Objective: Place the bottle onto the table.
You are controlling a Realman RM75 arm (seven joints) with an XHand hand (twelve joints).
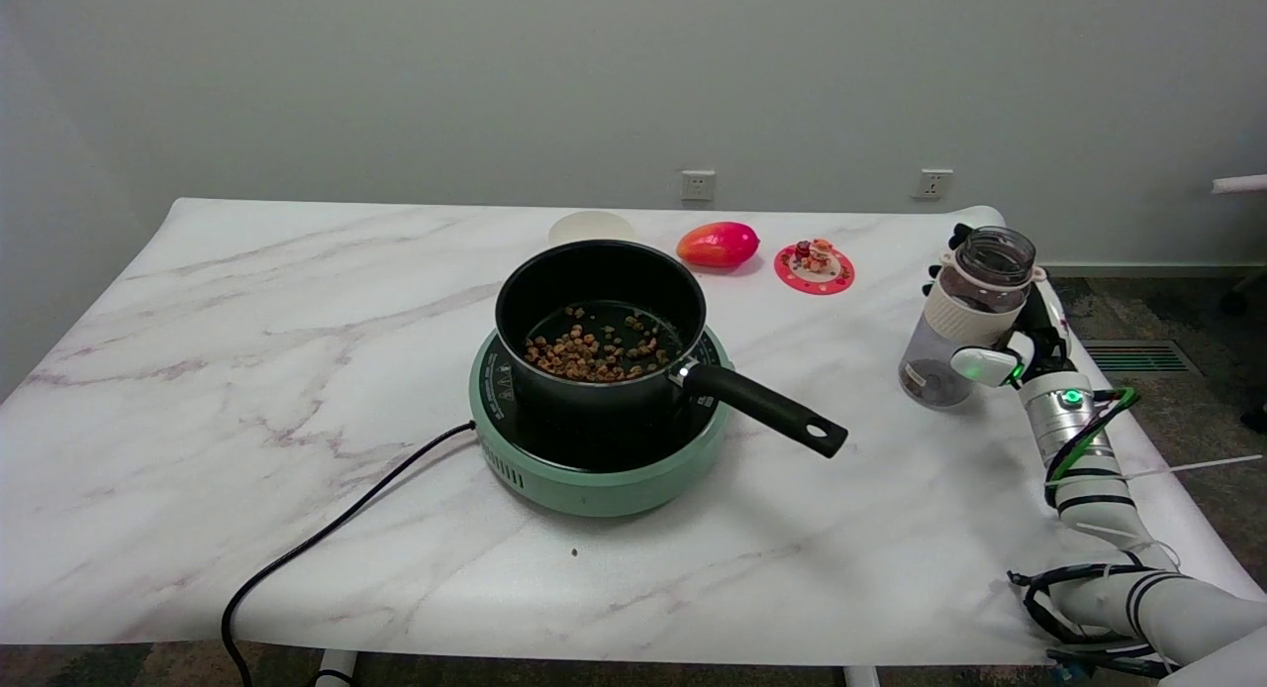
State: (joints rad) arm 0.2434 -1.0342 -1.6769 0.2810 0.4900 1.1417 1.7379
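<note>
**A:** Status on the bottle?

**B:** My right hand (pixel 1000 341) is around the bottle (pixel 962 316) near the table's (pixel 247 370) right edge. Thumb across the front at mid-body, other fingers behind it, only their tips showing past the far side. So: open around the bottle, not closed on it.

**A:** Orientation?

**B:** Long axis close to vertical, with a small lean. Open mouth up and tipped toward the right, base down and to the left. No cap on it. White band below the neck, clear body; some dark bits sit at the bottom.

**A:** Base on the surface?

**B:** Can't tell. From the head view the base sits over the marble top, but contact versus hover isn't resolvable.

**A:** What's around it?

**B:** Well apart to my left: green hot plate (pixel 594 459) with a black pot (pixel 599 316) on it, brown pieces inside. Pot handle (pixel 767 410) points right and toward the near edge, roughly at the bottle but not close to it. Black cable (pixel 327 539) runs from the hot plate off the near edge. Far side of the table: red-orange fruit (pixel 719 244), a small red coaster (pixel 815 266) with little items on it, and a pale round disc (pixel 591 228) behind the pot.
</note>
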